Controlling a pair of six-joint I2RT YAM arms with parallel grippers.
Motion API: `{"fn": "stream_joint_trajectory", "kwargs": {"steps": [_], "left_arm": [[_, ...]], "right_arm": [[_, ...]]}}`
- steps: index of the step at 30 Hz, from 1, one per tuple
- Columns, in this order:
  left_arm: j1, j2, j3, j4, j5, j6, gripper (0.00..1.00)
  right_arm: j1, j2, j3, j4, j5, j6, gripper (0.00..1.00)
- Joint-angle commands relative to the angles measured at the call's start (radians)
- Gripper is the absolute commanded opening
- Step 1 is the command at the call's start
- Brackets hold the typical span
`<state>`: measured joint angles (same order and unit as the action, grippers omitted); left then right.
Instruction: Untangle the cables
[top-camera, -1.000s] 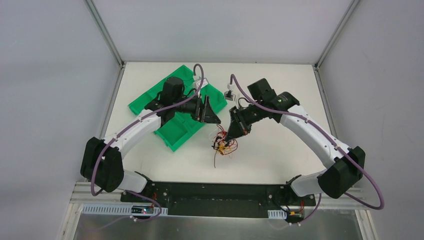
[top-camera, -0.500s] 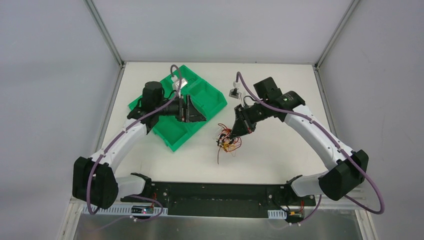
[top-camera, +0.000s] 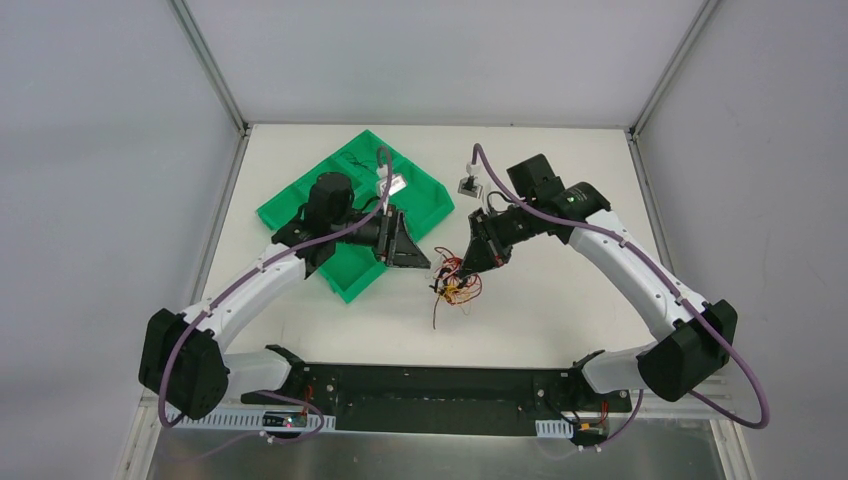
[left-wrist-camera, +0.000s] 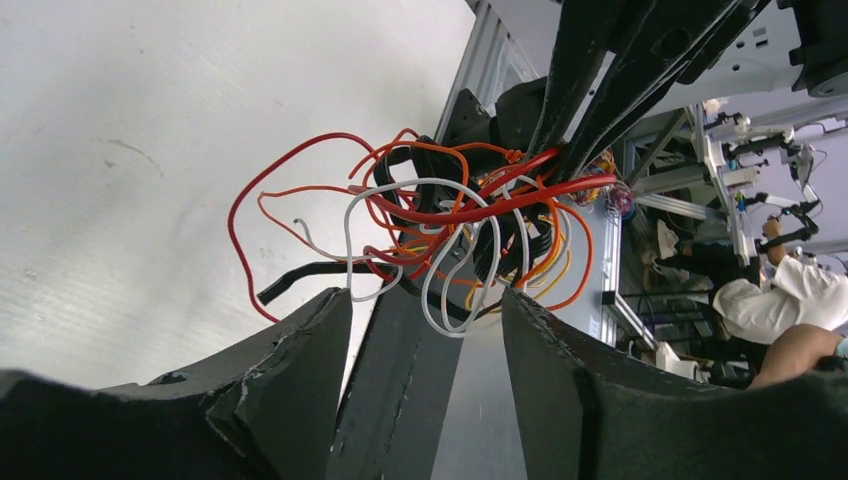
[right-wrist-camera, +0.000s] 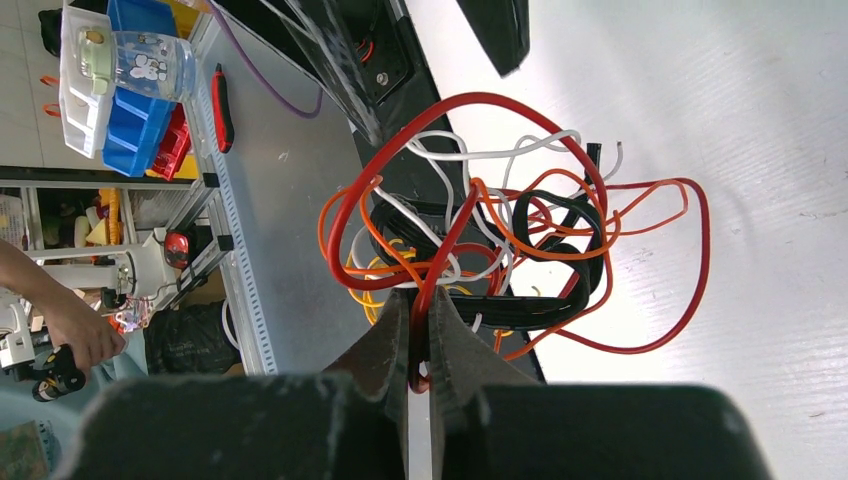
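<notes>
Nearest the arm bases, a loose red strand trails down from the small tangle of thin red, orange, yellow, black and white cables (top-camera: 455, 285) toward the white worktop (top-camera: 560, 320); whether it touches cannot be told. The tangle hangs near the middle of the worktop. It is held up by the right end effector (top-camera: 463, 268), whose jaws are pinched tight on a red wire at the top of the bundle. The right wrist view shows that wire running between the closed fingertips.

Just beside the tangle, the left end effector (top-camera: 408, 245) faces it with jaws apart and nothing in them. In its wrist view a white loop (left-wrist-camera: 446, 332) dips toward the gap. Farther back on the left lies the green plastic compartment tray (top-camera: 290, 205).

The step in hand looks like taking a second hold to draw one wire out. It probably goes best if the left end effector closes on a single exposed strand, such as the white loop, not on a bunch. It should then pull slowly away while the right end effector keeps its pinch firm. If the whole bundle follows, the knot is likely tightening, and another strand is the better choice.
</notes>
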<state>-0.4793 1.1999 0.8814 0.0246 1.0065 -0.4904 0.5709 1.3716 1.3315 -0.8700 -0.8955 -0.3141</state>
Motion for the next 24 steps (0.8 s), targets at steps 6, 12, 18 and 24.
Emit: {"fn": "stream_joint_trajectory", "kwargs": {"steps": [6,12,18,24], "left_arm": [[-0.064,0.060,0.048,0.064,0.038,-0.017,0.49],[-0.059,0.049,0.082,0.039,0.067,-0.014,0.00],[0.061,0.014,0.195,-0.056,0.082,0.009,0.00],[0.240,0.014,0.394,-0.060,0.074,-0.022,0.00]], "right_arm": [[-0.006,-0.019,-0.007,0.034,-0.029,0.013,0.00],[-0.056,-0.014,-0.037,0.043,-0.043,0.017,0.00],[-0.160,-0.005,-0.106,-0.033,0.119,-0.103,0.00],[-0.263,0.029,-0.164,-0.063,0.302,-0.176,0.00]]}}
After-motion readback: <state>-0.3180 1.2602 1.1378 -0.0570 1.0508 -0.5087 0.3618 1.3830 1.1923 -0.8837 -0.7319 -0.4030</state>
